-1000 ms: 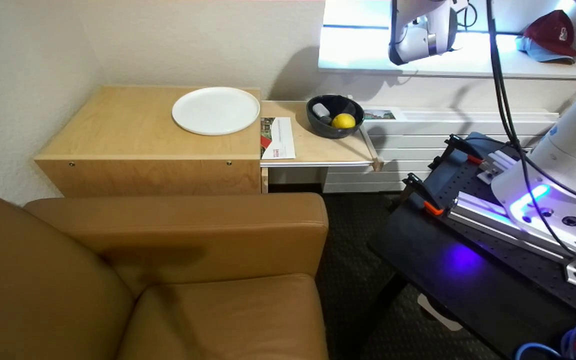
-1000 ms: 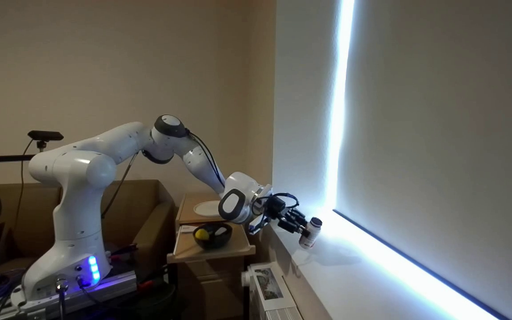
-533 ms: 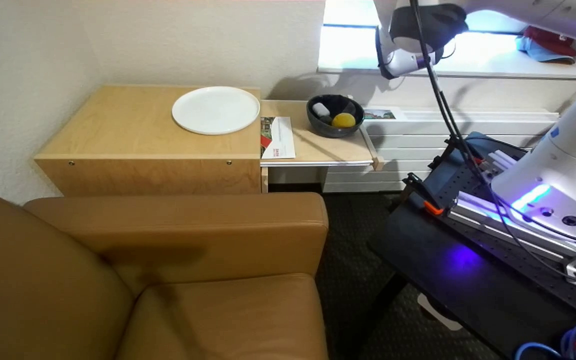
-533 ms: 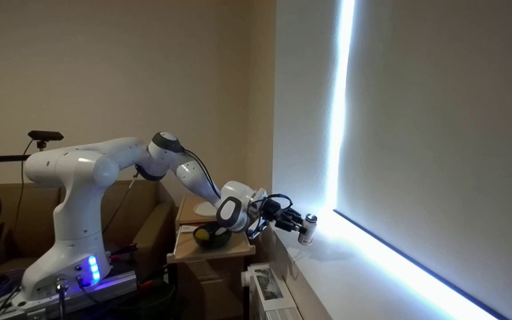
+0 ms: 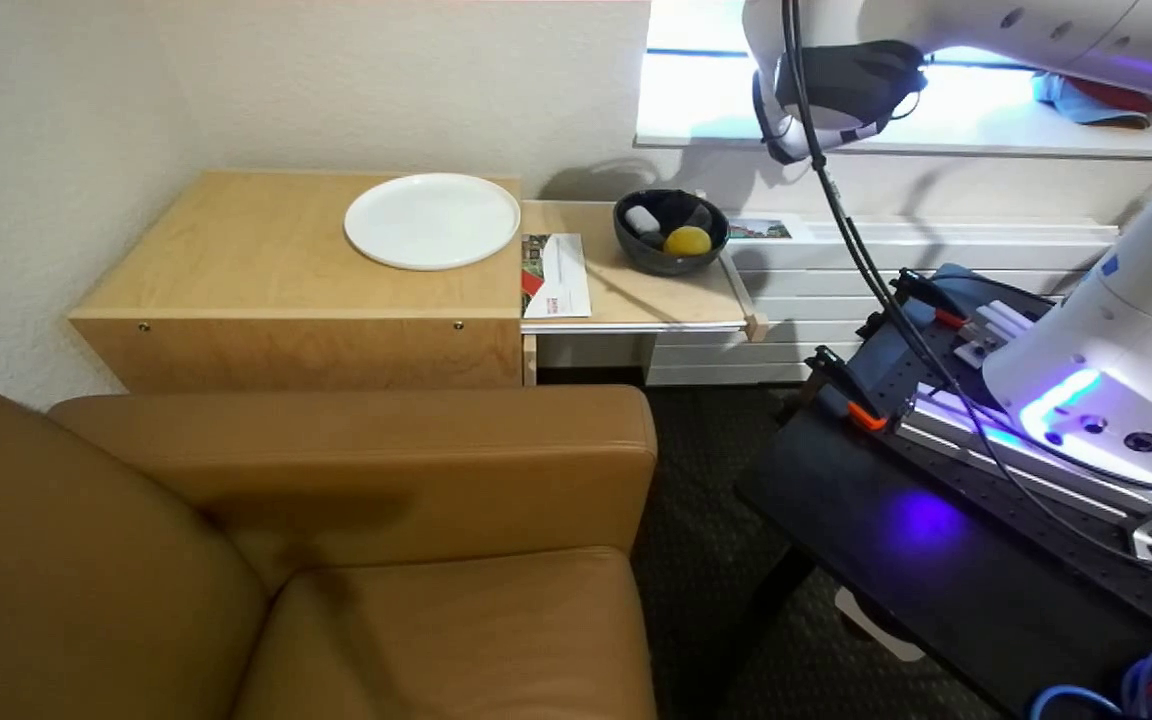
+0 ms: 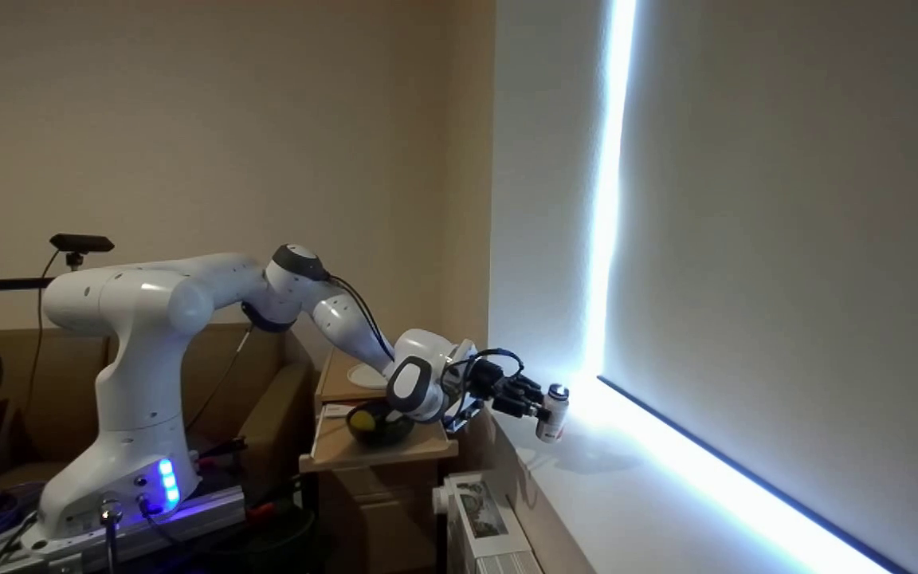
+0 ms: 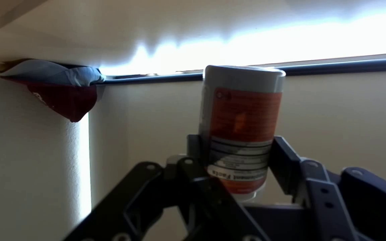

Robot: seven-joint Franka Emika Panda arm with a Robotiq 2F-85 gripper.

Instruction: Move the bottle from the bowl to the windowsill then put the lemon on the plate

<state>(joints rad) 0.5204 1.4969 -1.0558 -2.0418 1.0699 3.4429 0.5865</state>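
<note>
Between the fingers (image 7: 284, 164), the supplement bottle (image 7: 243, 127) was gripped; best was setting it flat on the windowsill (image 6: 650, 506) below.

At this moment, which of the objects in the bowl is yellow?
The lemon, the rounded one in the bowl; its colour sets it apart from the white object and the dark shapes, which I cannot identify.

My claw (image 7: 239, 154) looks like dull metal. The bottle (image 7: 242, 129) looks like smooth, shiny plastic. The bench (image 5: 271, 250) is wood and the plate (image 5: 433, 222) is smooth. The couch (image 5: 356, 510) looks like shiny leather, the cap (image 7: 66, 100) is cloth, and the wall (image 5: 406, 90) looks rough.
</note>
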